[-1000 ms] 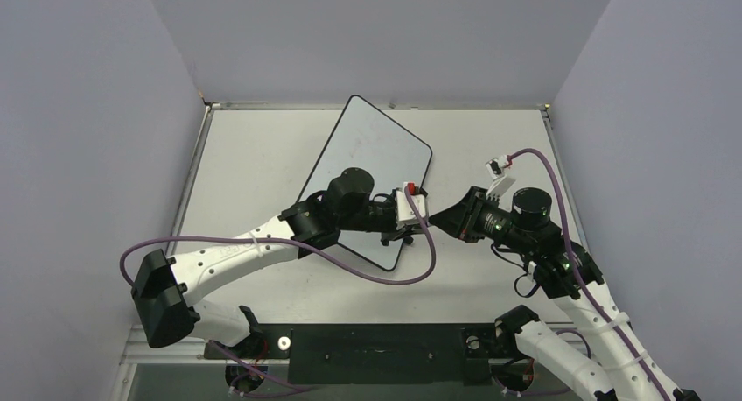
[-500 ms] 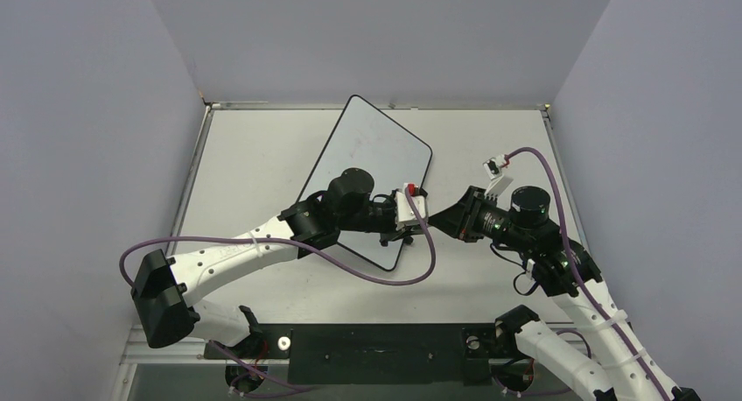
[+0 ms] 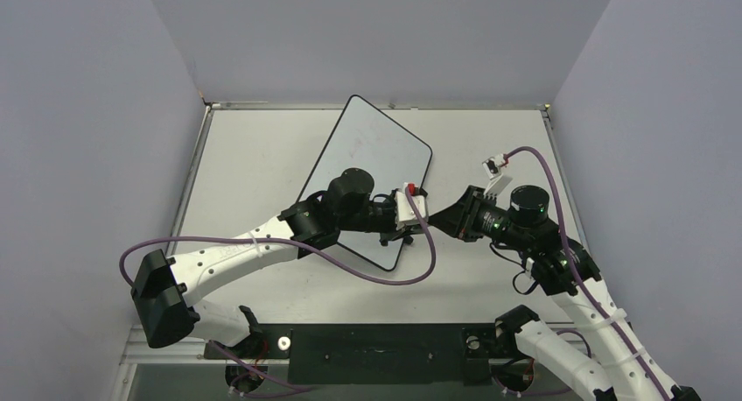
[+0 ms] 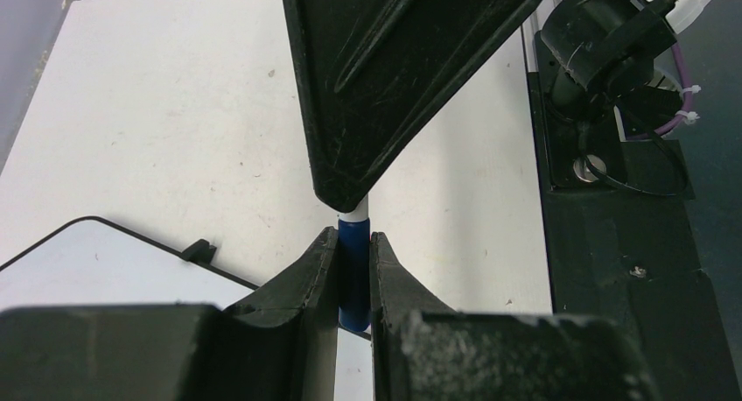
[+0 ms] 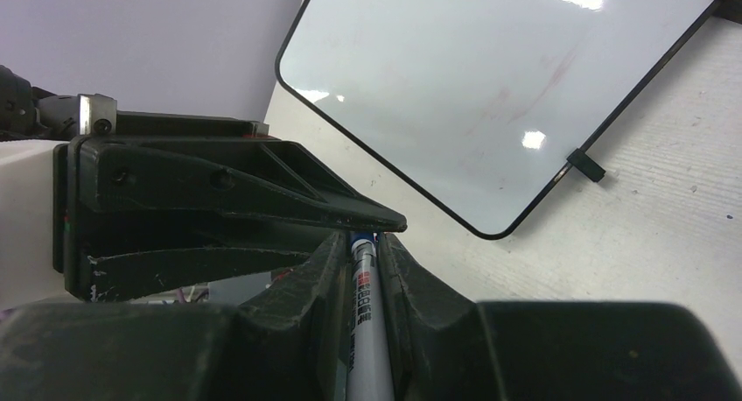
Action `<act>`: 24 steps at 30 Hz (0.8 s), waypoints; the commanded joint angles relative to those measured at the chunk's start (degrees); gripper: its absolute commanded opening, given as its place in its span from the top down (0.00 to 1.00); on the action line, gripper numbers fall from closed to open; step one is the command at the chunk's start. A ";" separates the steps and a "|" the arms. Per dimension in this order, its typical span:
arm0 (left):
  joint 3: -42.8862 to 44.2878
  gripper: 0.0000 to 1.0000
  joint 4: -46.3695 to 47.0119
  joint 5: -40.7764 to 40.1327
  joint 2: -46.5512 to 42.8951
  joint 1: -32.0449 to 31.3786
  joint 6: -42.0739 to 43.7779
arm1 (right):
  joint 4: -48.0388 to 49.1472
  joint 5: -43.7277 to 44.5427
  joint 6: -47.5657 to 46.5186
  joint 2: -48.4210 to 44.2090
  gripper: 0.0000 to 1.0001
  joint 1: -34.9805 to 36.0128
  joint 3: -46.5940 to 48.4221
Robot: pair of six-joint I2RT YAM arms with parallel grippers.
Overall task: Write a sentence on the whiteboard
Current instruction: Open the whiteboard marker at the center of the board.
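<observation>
top view hides the marker point(image 4: 353, 283) the left claw point(image 4: 353, 237) pinches.

Open table point(image 3: 245, 156) left of whiteboard point(image 3: 372, 143); left arm point(image 3: 254, 243) across its near corner

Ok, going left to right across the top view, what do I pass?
Left arm's black elbow → whiteboard → left pincer → right pincer → right arm's black wrist motor. The marker between both pincers is too hidden there to place.

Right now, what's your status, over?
Left end effector shut on the marker, right end effector still part open around it. Whiteboard bare where visible, no writing. Left arm overhangs its near half.
</observation>
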 commanded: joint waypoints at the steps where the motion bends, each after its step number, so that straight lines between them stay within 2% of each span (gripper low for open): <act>1: 2.22 1.00 3.28 -1.39 -0.64 -0.46 0.33 | 2.41 -2.89 -0.40 0.56 0.83 0.22 -0.05; 16: 2.20 1.00 6.44 -4.02 -0.37 -0.46 -1.18 | 3.15 -3.38 -0.78 1.32 0.79 0.78 -1.12; 24: 1.94 1.00 9.25 -4.99 -0.47 -0.50 -2.80 | 3.11 -2.97 -1.19 1.67 0.81 1.42 -1.67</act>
